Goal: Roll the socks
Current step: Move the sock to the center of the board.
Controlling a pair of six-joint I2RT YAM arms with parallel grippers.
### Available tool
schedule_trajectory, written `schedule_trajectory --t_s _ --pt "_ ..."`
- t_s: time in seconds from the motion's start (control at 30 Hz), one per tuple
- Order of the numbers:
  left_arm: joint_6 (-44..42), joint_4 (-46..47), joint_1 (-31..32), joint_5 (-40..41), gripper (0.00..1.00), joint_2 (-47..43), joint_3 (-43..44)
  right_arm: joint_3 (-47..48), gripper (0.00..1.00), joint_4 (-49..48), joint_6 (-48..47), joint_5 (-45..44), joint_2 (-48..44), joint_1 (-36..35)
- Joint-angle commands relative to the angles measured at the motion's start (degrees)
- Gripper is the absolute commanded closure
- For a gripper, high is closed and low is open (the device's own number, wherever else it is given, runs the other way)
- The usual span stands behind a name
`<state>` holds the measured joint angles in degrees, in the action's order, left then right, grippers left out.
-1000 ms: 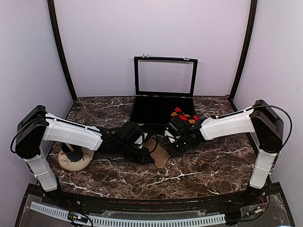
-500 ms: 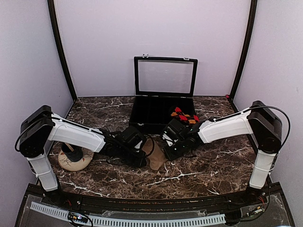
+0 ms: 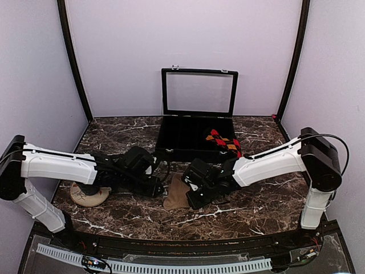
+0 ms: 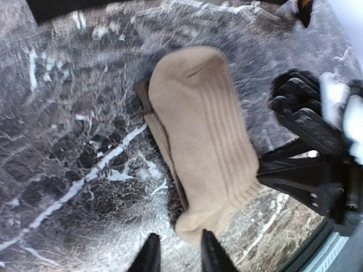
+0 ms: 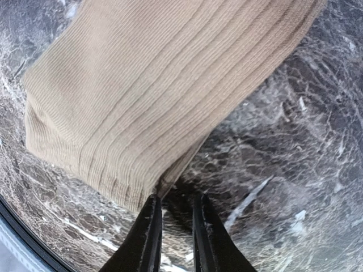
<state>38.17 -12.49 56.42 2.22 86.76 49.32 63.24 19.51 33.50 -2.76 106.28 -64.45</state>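
The tan-brown sock (image 3: 175, 194) lies flat on the marble table between my two grippers. In the left wrist view the tan sock (image 4: 198, 130) stretches away, its cuff end just off the right fingertip. My left gripper (image 4: 178, 256) (image 3: 156, 185) is open at the sock's end. In the right wrist view the sock (image 5: 159, 85) fills the top, one corner touching my left fingertip (image 5: 152, 212). My right gripper (image 5: 176, 226) (image 3: 191, 197) stands narrowly open with only table between the fingers. The argyle sock (image 3: 223, 140) lies at the right end of the case.
A black compartment case (image 3: 188, 137) with its lid (image 3: 198, 92) raised stands at the back centre. A round tan object (image 3: 88, 194) sits at the near left, under my left arm. Purple walls close in the marble table (image 3: 251, 205) on three sides.
Both arms have moved left and toward the near edge. The tan sock has slid the same way with the right gripper. The left gripper has drawn back to the left of it.
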Motion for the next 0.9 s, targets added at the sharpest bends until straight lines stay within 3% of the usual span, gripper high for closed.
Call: schedule_trajectory --t_s 0.0,0.13,0.33,0.4,0.53,0.6,0.77,0.87 --pt "-4.4 -0.9 0.5 2.7 0.67 -7.9 -4.0 2.1 0.79 1.2 1.7 -4.2 -1.9 -0.5" --pt "-9.4 2.2 1.5 0.5 0.55 -12.7 -6.6 2.4 0.7 3.0 0.9 -7.7 -3.4 -0.5" --pt "-16.5 2.5 3.4 -1.5 0.51 -13.8 -7.1 -1.9 0.28 -0.8 -2.9 -14.0 -10.2 -0.2" --pt "-19.0 1.9 3.5 -2.4 0.51 -13.1 -6.5 -3.2 0.01 -2.7 -4.1 -17.1 -12.8 0.2" --pt "-24.5 -0.3 4.1 -4.1 0.51 -11.0 -4.1 -4.2 0.0 -3.9 -0.6 -29.1 -17.3 1.0" --pt "-27.4 -1.6 4.6 -4.7 0.51 -9.5 -2.8 -4.7 0.0 -6.2 -3.4 -29.7 -19.0 1.8" --pt "-34.7 -5.3 6.6 -4.4 0.51 -4.3 0.6 -4.6 0.26 -7.2 -6.7 -24.6 -20.5 8.0" --pt "-38.2 -6.6 8.1 -2.8 0.52 -1.2 2.0 -4.8 0.31 -6.2 -7.2 -23.8 -20.7 10.0"
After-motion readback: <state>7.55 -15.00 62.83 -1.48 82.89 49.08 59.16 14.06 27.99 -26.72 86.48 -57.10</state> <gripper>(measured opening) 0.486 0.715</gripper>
